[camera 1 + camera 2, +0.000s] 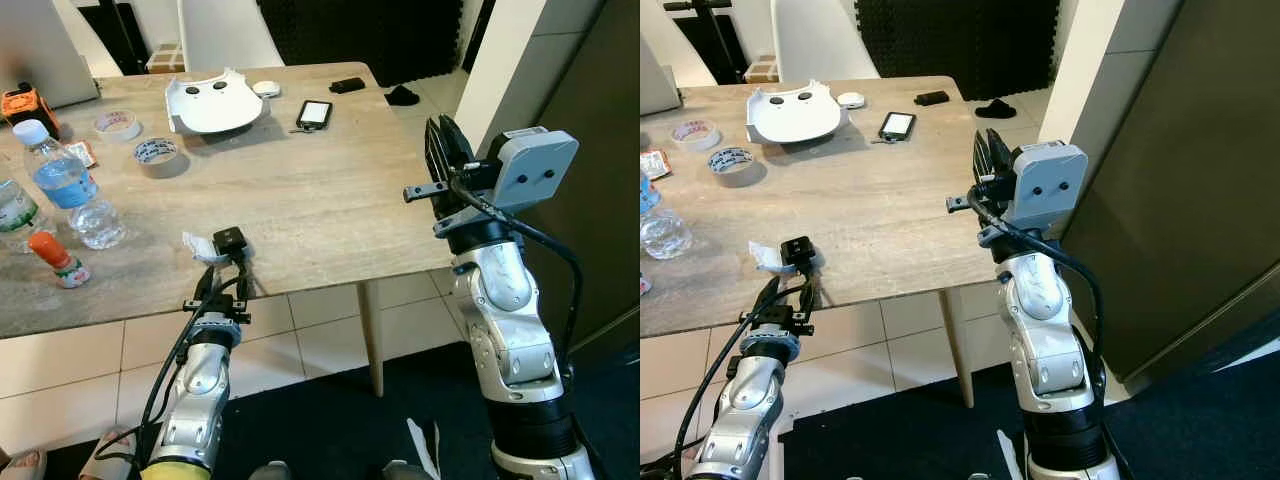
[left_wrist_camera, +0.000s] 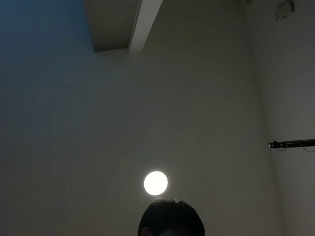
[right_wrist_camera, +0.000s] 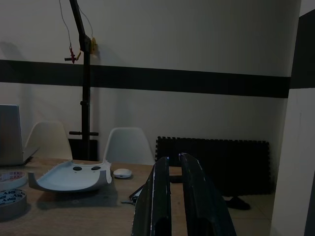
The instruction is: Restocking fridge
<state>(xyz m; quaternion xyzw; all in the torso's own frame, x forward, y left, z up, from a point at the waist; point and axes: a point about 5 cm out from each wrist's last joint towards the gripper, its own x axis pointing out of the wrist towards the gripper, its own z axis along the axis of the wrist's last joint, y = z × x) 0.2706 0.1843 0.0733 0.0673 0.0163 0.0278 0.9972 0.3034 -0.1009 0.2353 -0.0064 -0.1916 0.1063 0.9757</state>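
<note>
table [image 1: 300, 200]: matt wood grain | bottle [image 1: 70, 190]: clear plastic | floor [image 1: 310, 330]: glossy tile

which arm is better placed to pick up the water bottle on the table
Left. The water bottle stands at the table's left end, nearer the left gripper at the front edge; the right gripper is raised beyond the right edge.

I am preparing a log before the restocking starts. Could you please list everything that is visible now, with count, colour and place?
Table: one, light wood, before the robot.
Water bottles: two, clear, table's left edge.
Small bottle: one, orange cap, near left edge.
Tape rolls: two, pale, far left.
White tray: one, far side.
Phone: one, black, beside the tray.
Chairs: two, white, behind the table.
Left end effector: one, black, at the near table edge.
Right end effector: one, black, raised by the right edge, fingers nearly together.
</note>
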